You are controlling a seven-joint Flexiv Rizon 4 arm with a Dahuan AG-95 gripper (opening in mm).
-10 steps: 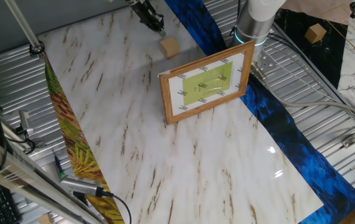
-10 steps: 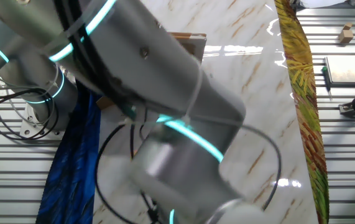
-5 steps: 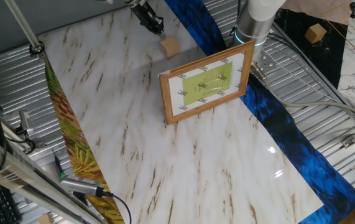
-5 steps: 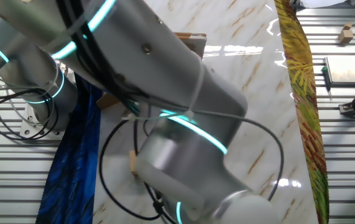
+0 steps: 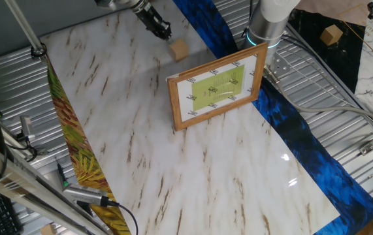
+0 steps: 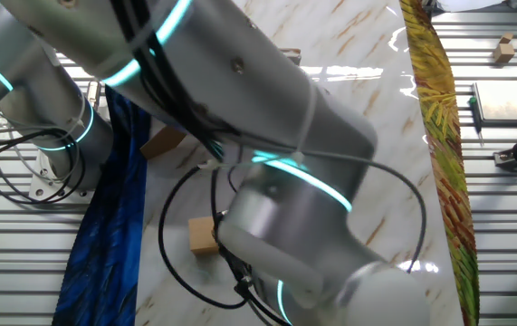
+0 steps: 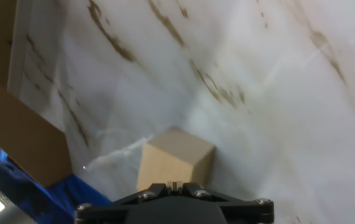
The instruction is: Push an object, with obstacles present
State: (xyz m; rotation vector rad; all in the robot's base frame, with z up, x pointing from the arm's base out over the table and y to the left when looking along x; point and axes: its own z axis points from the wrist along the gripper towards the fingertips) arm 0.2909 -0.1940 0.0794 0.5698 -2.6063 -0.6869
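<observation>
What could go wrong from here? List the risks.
1. The end effector sits on the far side of the cube from the frame; a straight push would likely drive the cube into the frame and could tip it.
2. The blue cloth lies close beside the cube; a skewed push might run it onto the cloth and snag.

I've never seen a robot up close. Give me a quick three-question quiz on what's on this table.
1. True or false: the end effector holds the wooden block up off the marble table.
2. What stands upright near the block? A) a framed picture B) a mug C) a bottle
3. Fill in: the cloth on the framed picture's side of the table is ____.

Key: 1 false; 2 A; 3 blue.
</observation>
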